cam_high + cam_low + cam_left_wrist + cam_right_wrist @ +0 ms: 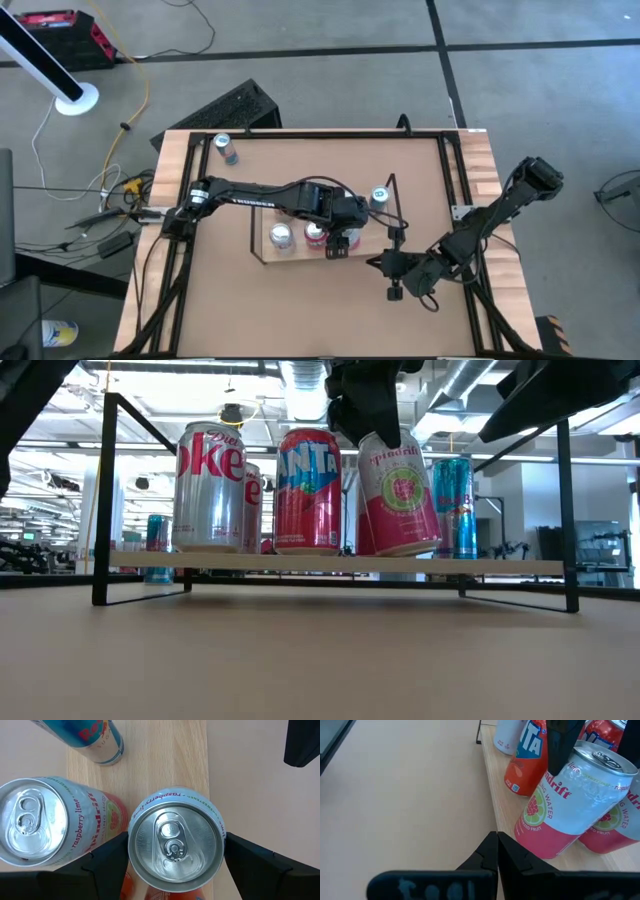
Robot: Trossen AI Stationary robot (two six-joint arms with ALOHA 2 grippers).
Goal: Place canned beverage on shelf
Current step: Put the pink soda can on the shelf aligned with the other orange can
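Observation:
The shelf [368, 238], a light-wood board [500, 567] with black wire uprights, stands mid-table. On it stand a Diet Coke can [210, 485], an orange Fanta can [308, 490] and a pink Spindrift can [35, 825]. My left gripper [340, 243] is over the shelf's right part, shut on a second pink Spindrift can [398, 495]. My right gripper [392, 266] is shut and empty, low over the table just off the shelf's right near corner; it also shows in the right wrist view [497, 845]. My left gripper pinches the Spindrift can's upper wall, just under the top rim [131, 840], between its two fingers [107, 862], one on each side. The fingers come from above, pointing down. The can is tilted, its bottom edge [540, 851] at the board's near edge; whether it touches, I cannot tell.
A blue Red Bull can [379, 196] stands on the board at the back of the shelf's right end. Another can [224, 148] stands at the table's far left corner. Black rails [445, 160] frame the tabletop. Bare board lies right of the held can [520, 567].

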